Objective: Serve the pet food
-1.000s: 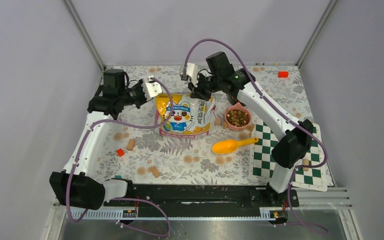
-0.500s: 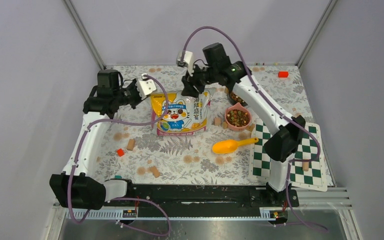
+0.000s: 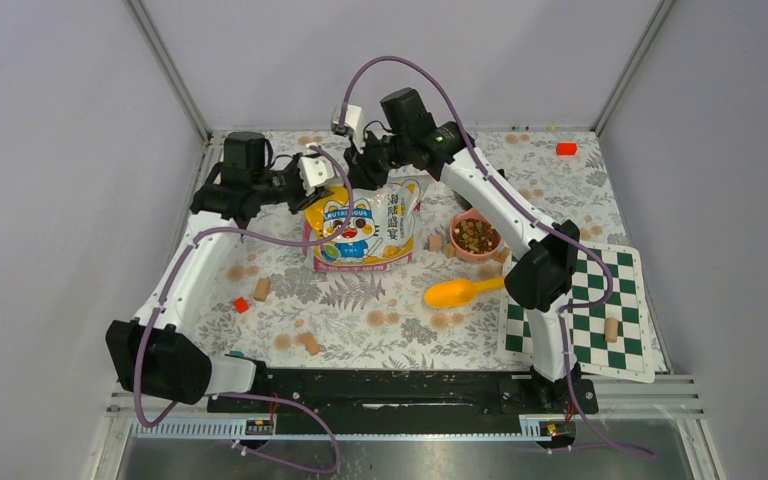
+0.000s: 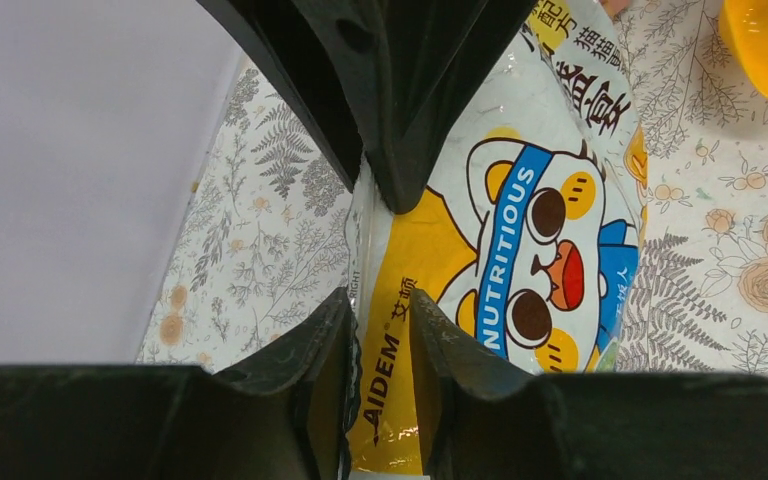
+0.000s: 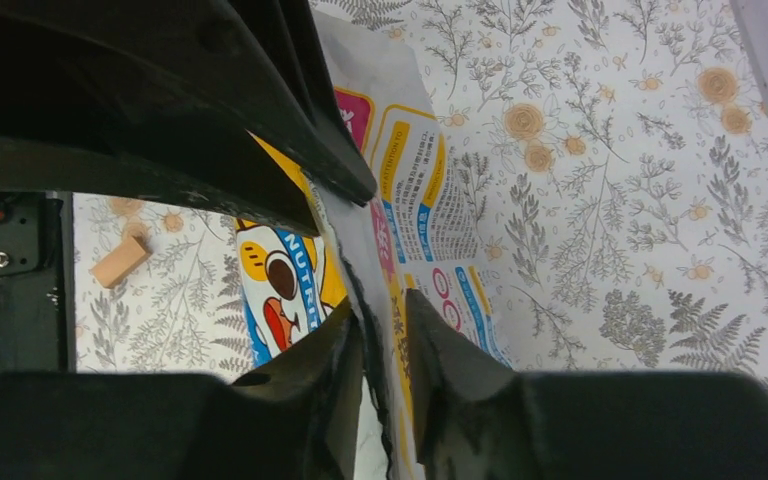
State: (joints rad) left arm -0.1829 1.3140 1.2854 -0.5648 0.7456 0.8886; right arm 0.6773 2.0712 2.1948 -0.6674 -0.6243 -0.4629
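Progress: serving appears largely done; pet food (image 3: 476,235) fills the pink bowl (image 3: 454,238) right of bench (image 3: 360,300) centre. Left tool (image 4: 380,300) and right tool (image 5: 382,315) are each slightly open around the bag (image 3: 365,228) top edge; releasing it likely remains.

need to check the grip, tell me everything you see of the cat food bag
The bag is a glossy yellow, white and pink pouch with a cartoon cat and the word NUTRITIOUS. Its far top edge lies between the slightly open fingers of the left tool and right tool, close together; its lower end points nearward, left of the pink bowl.
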